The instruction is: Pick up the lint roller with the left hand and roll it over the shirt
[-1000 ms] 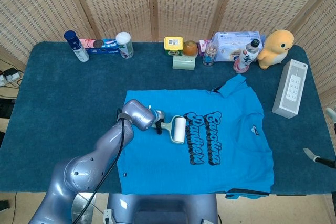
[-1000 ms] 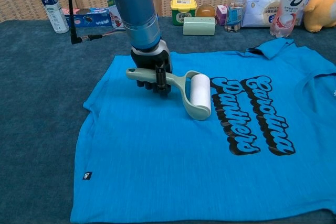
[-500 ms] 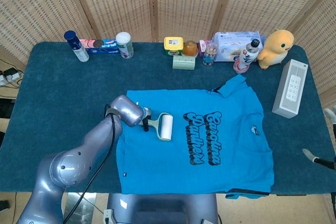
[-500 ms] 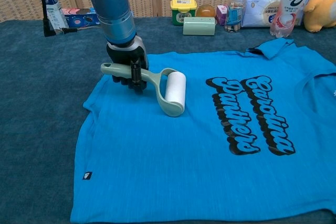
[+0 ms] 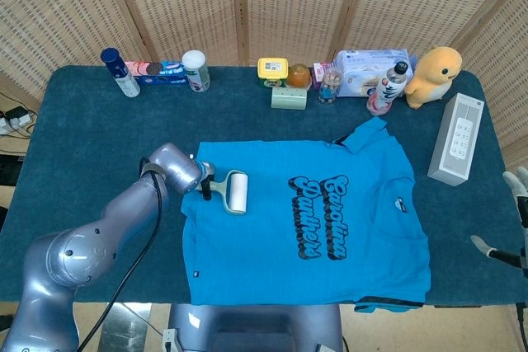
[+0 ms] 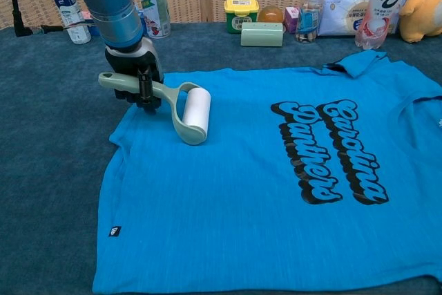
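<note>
Lint roller (image 6: 188,110) sits on the blue shirt (image 6: 276,191), its white drum down on the cloth near the shirt's left edge, well short of the black lettering (image 6: 331,150) at the chest. The shirt lies flat along the near edge of the table (image 5: 91,146), hem toward the left, collar toward the right. The left hand (image 6: 135,72) grips the roller's pale green handle, fingers wrapped round it, just at the far corner of the shirt's hem. The right hand (image 5: 516,195) only peeks in at the table's right edge; I cannot tell how its fingers are set.

From here the risk, as I judge it, is the loose cloth. The drum is sticky and nothing pins the shirt, so a stroke over the hem edge could lift or bunch the fabric and drag it off its flat lie. Running past the edge would put the drum on the table's carpet-like cover instead.

Along the far edge stand a blue spray bottle (image 5: 120,72), a white canister (image 5: 195,70), a yellow tub (image 5: 273,69), a wipes pack (image 5: 370,68), a drink bottle (image 5: 388,88) and an orange plush toy (image 5: 435,74); a white box (image 5: 456,138) lies near the right edge.
</note>
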Robot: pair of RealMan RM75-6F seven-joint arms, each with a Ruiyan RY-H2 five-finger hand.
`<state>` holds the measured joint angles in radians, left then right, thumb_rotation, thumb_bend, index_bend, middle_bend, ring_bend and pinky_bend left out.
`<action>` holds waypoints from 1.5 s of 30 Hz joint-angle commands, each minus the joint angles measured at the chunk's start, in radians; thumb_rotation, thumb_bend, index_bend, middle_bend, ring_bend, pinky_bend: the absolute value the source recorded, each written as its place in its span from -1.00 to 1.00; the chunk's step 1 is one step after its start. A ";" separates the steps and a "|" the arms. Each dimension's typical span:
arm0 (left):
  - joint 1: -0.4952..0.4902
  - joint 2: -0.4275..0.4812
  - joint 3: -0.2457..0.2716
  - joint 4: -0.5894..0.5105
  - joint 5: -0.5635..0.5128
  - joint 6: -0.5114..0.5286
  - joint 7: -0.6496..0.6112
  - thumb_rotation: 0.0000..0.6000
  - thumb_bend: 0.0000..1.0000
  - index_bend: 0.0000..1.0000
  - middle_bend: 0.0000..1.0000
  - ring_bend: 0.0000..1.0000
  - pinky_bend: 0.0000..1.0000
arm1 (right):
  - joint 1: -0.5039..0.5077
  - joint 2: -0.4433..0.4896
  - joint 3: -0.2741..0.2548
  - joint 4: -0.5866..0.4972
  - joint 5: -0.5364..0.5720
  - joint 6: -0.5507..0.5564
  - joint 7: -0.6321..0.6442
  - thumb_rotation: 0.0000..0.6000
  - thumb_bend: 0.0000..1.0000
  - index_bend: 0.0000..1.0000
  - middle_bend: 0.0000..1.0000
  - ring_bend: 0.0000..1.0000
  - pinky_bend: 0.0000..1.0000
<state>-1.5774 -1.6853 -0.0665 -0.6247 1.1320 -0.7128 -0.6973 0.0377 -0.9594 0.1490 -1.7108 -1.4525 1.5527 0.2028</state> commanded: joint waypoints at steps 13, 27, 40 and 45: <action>0.034 0.170 0.059 -0.259 0.014 0.168 -0.063 1.00 0.57 0.95 1.00 0.95 1.00 | 0.001 -0.001 -0.007 -0.005 -0.009 -0.002 -0.007 1.00 -1.00 -0.89 -1.00 -1.00 -1.00; -0.022 0.119 0.168 -0.224 0.056 0.131 -0.158 1.00 0.57 0.95 1.00 0.94 1.00 | 0.006 -0.003 -0.006 0.000 0.000 -0.012 -0.005 1.00 -1.00 -0.89 -1.00 -1.00 -1.00; -0.072 0.009 0.106 -0.123 0.020 0.146 -0.150 1.00 0.56 0.95 1.00 0.95 1.00 | 0.004 0.004 -0.002 0.004 0.005 -0.009 0.014 1.00 -1.00 -0.89 -1.00 -1.00 -1.00; -0.089 -0.026 0.079 -0.083 0.006 0.143 -0.137 1.00 0.56 0.95 1.00 0.94 1.00 | 0.003 0.006 0.000 0.000 0.006 -0.005 0.016 1.00 -1.00 -0.89 -1.00 -1.00 -1.00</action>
<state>-1.6612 -1.7043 0.0187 -0.7150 1.1424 -0.5684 -0.8385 0.0403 -0.9531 0.1487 -1.7105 -1.4465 1.5479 0.2183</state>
